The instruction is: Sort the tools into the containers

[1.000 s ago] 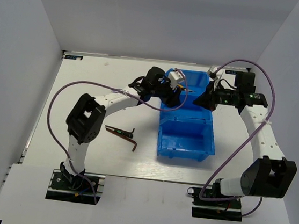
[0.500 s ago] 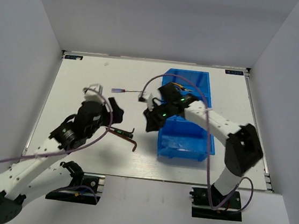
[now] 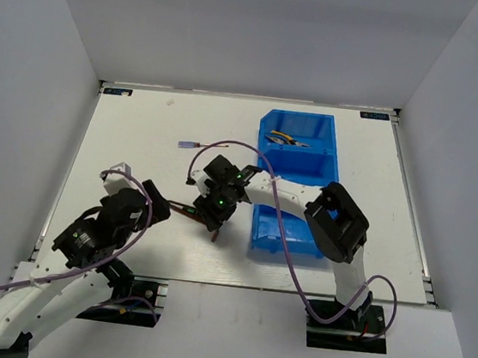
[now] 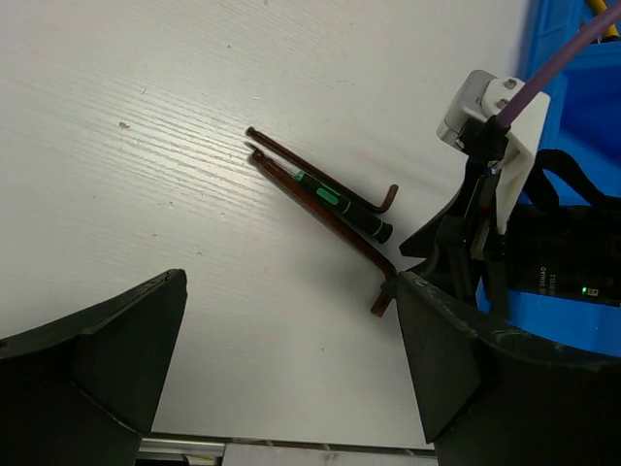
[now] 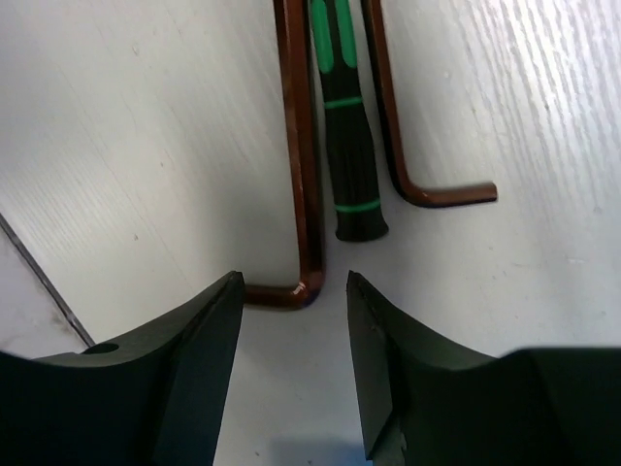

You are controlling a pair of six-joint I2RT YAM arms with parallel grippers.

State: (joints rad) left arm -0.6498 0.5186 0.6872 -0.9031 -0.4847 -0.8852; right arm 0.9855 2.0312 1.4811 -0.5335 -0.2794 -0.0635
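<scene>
Both arms: swung off the bin since a second ago, now by the loose tools.
Left fingers: spread wide, empty, just left of the pile.
Hex keys: two, flat on the table, green-marked screwdriver lying between them.
Right fingers: part open over one key's bend, holding nothing. Closing could pinch the screwdriver too, or the thin key might skid.
Bin: wall close beside that arm, so the open room's leftward and far.
</scene>
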